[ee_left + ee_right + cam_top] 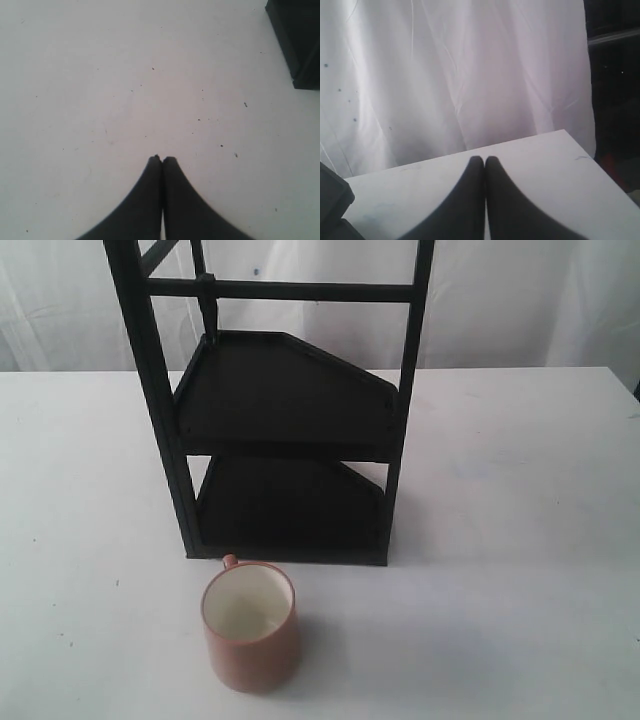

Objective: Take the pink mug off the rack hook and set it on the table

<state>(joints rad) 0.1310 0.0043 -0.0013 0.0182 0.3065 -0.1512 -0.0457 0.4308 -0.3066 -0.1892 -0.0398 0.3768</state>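
A: Well, the pink mug (250,628) stood upright on the table (500,540), just before the rack (280,400); left claw (162,159) and right claw (484,159) were pinched together, empty.

B: It looked rigid, breakable, matte; I'd have taken it by the rim.

A creased white curtain (520,300) hangs across the back, from ten to two o'clock. At centre stands a tall black frame (167,440) holding two angled shelves, the upper shelf (285,390) above the lower shelf (290,505).
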